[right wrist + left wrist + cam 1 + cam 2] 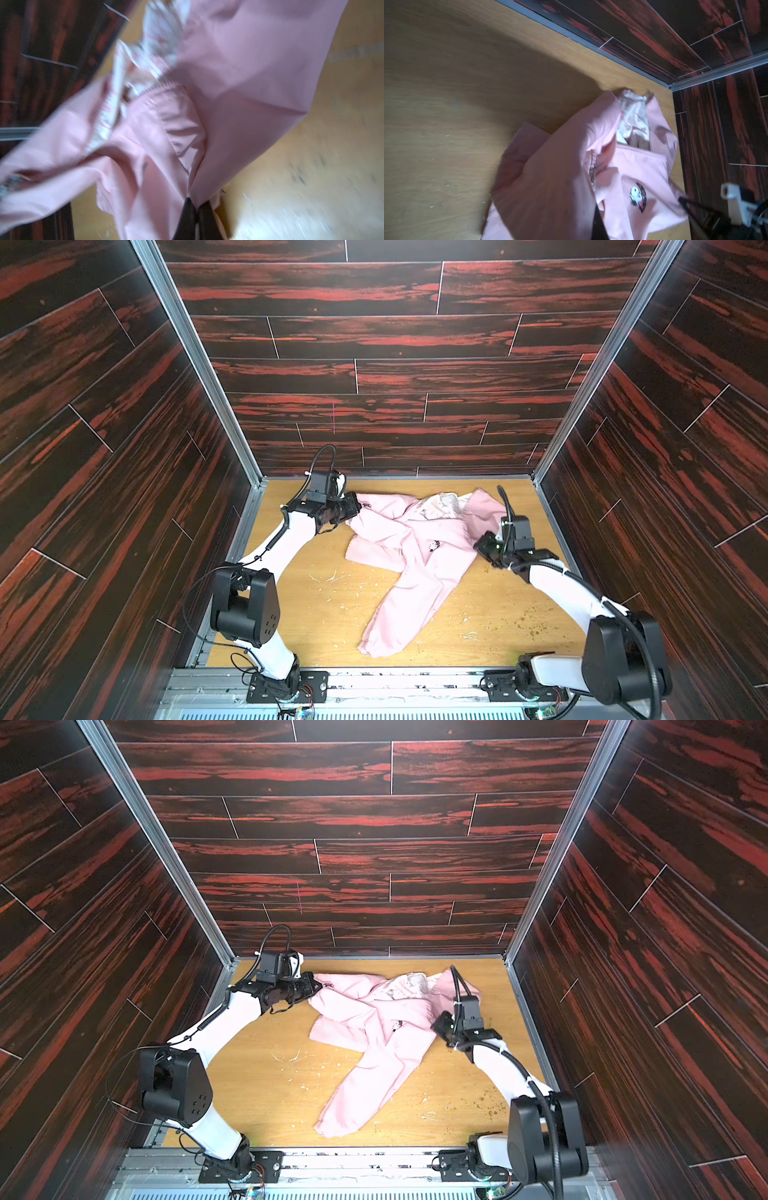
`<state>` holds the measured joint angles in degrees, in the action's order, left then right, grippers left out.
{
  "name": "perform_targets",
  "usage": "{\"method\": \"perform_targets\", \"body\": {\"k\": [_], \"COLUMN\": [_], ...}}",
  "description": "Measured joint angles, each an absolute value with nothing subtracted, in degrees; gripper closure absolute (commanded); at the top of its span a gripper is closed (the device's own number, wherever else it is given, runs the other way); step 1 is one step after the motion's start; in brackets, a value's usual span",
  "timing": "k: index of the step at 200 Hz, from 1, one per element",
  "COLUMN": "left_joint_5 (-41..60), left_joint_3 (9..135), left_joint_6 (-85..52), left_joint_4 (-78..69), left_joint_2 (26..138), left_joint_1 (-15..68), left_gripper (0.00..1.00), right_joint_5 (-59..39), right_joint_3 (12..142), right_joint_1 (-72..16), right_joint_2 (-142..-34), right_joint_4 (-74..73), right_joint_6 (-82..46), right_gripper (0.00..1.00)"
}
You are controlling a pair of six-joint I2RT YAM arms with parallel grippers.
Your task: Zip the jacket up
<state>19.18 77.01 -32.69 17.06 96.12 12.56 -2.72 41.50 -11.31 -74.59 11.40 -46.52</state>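
Soft, wrinkled pink jacket [415, 547] is lying mid-surface [324, 622], sleeve [395, 614] trailing toward 6 o'clock. The left end effector [356, 506] is pinching its 9 o'clock edge and the right end effector [478, 545] its 3 o'clock edge, both elbows bending low.

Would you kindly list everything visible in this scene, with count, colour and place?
jacket: one, light pink, crumpled on the table's far half, one sleeve trailing toward the near edge.
table: one, light wood, floor of the enclosure.
crumbs: many, whitish and greenish, scattered on the table's near half.
walls: three, dark red-streaked wood pattern, at left, back and right.
frame bars: several, silver, along the wall corners and table edges.
arms: two, white with black joints, rising from the near rail.
left gripper: one, black, shut on the jacket's left end.
right gripper: one, black, shut on the jacket's right side.
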Motion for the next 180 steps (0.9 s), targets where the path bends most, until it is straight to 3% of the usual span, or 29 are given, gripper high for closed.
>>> {"method": "perform_targets", "body": {"k": [24,46,116,180], "left_joint_5": [17.65,17.32,18.26,19.29], "left_joint_3": [74.59,73.91,72.66,69.95], "left_joint_6": [-32.38,-32.36,-32.40,-32.95], "left_joint_4": [17.34,17.63,16.69,16.64], "left_joint_2": [95.42,95.42,94.45,92.05], "left_joint_1": [11.49,10.92,10.85,10.83], "left_gripper": [1.00,1.00,1.00,1.00], "right_joint_5": [-3.62,-3.07,2.94,-5.45], "right_joint_3": [38.70,40.36,51.88,52.90], "right_joint_1": [-12.51,-13.89,-23.97,-42.87], "right_joint_2": [-74.41,-74.30,-70.30,-76.97], "right_joint_4": [15.55,19.07,29.21,28.47], "right_joint_6": [-47.88,-46.81,-38.57,-30.96], "right_gripper": [0.71,0.58,0.53,0.55]}}
